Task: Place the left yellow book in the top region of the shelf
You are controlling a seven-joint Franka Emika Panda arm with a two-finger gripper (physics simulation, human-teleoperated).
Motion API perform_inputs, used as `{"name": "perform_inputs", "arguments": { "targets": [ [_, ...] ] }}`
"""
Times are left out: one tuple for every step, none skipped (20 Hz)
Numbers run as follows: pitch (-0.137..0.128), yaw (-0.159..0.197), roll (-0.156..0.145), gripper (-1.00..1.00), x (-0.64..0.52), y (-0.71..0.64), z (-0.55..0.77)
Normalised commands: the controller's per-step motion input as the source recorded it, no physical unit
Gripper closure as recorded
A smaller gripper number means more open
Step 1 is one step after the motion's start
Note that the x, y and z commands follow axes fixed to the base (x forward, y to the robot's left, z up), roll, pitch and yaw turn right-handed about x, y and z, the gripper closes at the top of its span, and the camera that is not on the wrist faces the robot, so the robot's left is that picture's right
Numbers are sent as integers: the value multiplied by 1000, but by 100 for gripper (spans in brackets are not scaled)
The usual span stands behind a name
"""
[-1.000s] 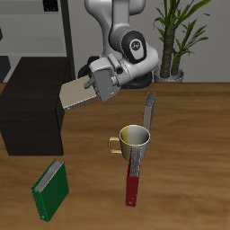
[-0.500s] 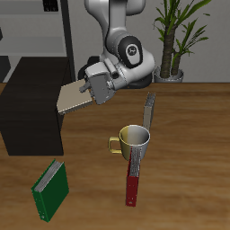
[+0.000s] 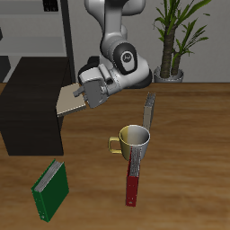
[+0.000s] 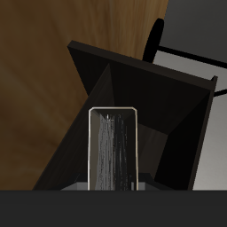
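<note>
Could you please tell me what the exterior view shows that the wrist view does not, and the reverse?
Only the exterior view shows the mug, the green book, the red book, the other yellow book and the plant. Only the wrist view shows the held book end-on, over the shelf's edge. Both show the gripper, the left yellow book, the shelf and the table.

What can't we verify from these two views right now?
- Fingers' hold on the held book: exterior view, gripper body covers the contact; wrist view cuts the fingers off at the edge.
- Gap between book and shelf top: wrist view looks along the book; no height cue.
- Shelf full extent: cut by the exterior frame edge.
- Second yellow book: partly behind the mug.
</note>
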Motion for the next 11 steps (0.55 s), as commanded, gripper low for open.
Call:
{"name": "perform_inputs", "arguments": {
  "targets": [
    [-12, 23, -57, 100, 21, -232, -42],
    [84, -4, -45, 100, -21, -303, -63],
    [15, 3, -41, 100, -9, -233, -3],
    [-22, -11, -25, 100, 19, -144, 43],
    [3, -7, -8, 100, 8, -121, -8],
    [81, -9, -50, 100, 37, -304, -14],
    [-33, 14, -13, 100, 16, -93, 53],
    [5, -13, -39, 100, 10, -153, -29],
    [46, -1, -19, 100, 12, -176, 7],
    [5, -9, -33, 100, -12, -153, 22],
    [122, -9, 10, 100, 22, -191, -147]
  ]
}}
